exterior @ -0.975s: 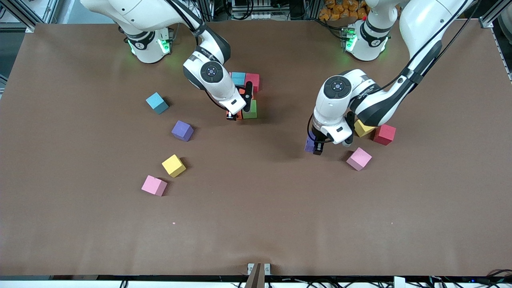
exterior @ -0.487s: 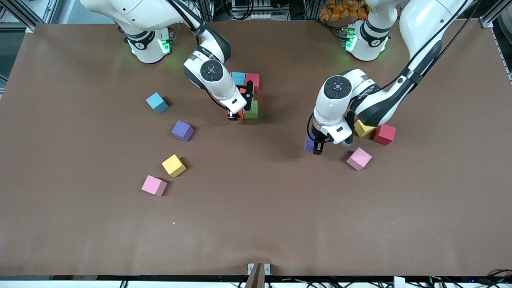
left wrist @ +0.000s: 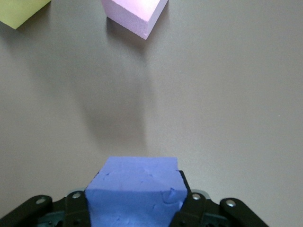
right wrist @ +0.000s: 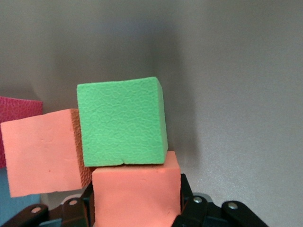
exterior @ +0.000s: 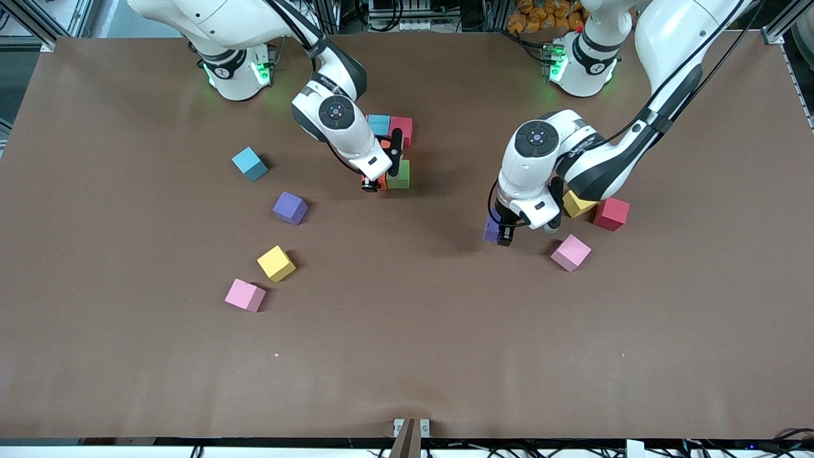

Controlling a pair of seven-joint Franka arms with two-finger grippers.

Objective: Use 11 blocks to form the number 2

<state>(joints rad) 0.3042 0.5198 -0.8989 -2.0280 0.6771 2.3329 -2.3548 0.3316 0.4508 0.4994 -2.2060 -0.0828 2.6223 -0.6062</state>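
- Nearest the front camera you have a loose pink block point(exterior: 245, 295) on the bench point(exterior: 407, 356), toward the right arm's end.
- Just beside it and a little farther from the camera sits a yellow block point(exterior: 276, 263).
- Toward the left arm's end, a second pink block point(exterior: 570, 252) lies alone; it also shows in the left wrist view point(left wrist: 134, 14).
- Your left hand point(exterior: 502, 234) is clamped on a purple block point(left wrist: 135, 191), fingers tight against two of its sides, high over bare bench near that second pink block.
- Farther on, a loose purple block point(exterior: 290, 207) sits toward the right arm's end.
- Under the left arm you see another yellow block point(exterior: 575, 204) with a red block point(exterior: 611, 213) just beside it.
- Your right hand point(exterior: 372, 184) sits around an orange block point(right wrist: 136, 191), fingers at its sides; you cannot tell whether they grip it or have let go.
- That orange block touches the green block point(exterior: 399, 174), at the edge of the started number 2 point(exterior: 391, 149) nearest the camera.
- A second orange block point(right wrist: 42, 156) stands against the green one, tilted in the right wrist view.
- A lone blue block point(exterior: 249, 163) lies well apart, toward the right arm's end.
- Farthest in the cluster, a blue cube point(exterior: 379, 124) and a dark pink cube point(exterior: 403, 129) sit side by side.
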